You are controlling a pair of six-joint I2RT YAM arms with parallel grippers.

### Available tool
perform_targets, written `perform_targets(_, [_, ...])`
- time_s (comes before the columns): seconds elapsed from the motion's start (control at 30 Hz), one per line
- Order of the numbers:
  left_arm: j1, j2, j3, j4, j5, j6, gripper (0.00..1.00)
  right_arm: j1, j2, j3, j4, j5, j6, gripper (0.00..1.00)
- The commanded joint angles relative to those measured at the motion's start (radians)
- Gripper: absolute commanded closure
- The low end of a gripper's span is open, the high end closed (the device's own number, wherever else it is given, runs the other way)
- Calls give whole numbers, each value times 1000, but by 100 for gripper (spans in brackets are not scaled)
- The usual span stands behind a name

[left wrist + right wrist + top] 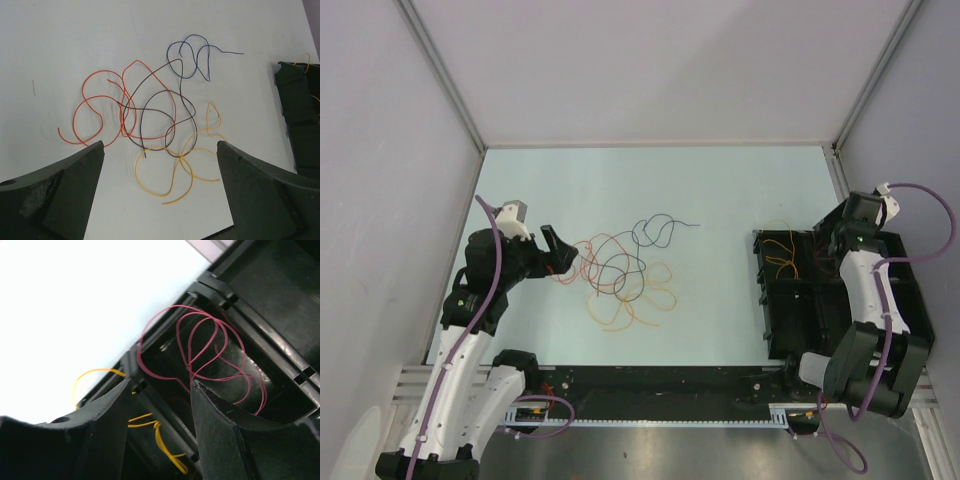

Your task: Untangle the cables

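The left hand hangs at the 9 o'clock edge of the tangle, its two fingers spread wide with nothing between them. From its own camera, the heap of cables lies on the pale worktop just beyond the fingertips.

The red wire sprawls in loose loops at the 9 o'clock side of the heap, nearest that hand. The black wire winds through the middle, crossing the red one several times and touching the orange-yellow wire, which curls out at 5 o'clock. The dark blue wire sits at 1 o'clock, looped on itself, with one end trailing away toward 3 o'clock; the black wire runs up to meet it.

The right hand is over at the 3 o'clock side of the worktop, reaching into a black divided tray. Its fingers stand apart and grip nothing that I can see. Just past the fingertips, a pinkish-red wire lies coiled in one compartment. A yellow wire lies in the neighbouring compartment, at about 7 o'clock from the pink coil, with one loop arching over the tray's wall toward the worktop. From above, that yellow wire shows at the tray's far end.
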Motion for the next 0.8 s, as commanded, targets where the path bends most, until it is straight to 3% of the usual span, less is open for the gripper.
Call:
perform_targets(0.0, [1, -6, -2, 27, 3, 9, 0, 14, -83, 27, -27, -55, -9, 46])
perform_targets(0.17, [0, -4, -2, 19, -23, 0, 0, 125, -190, 29, -86, -20, 3, 46])
perform_targets(0.37, [-31, 9, 2, -10, -105, -35, 0, 379, -272, 27, -147, 80, 42, 46])
perform_targets(0.6, [-205, 113, 21, -42, -309, -140, 1, 625, -292, 27, -182, 149, 105, 47])
perform_targets(0.77, [-227, 175, -30, 27, -375, -210, 6, 737, -287, 27, -201, 163, 128, 47])
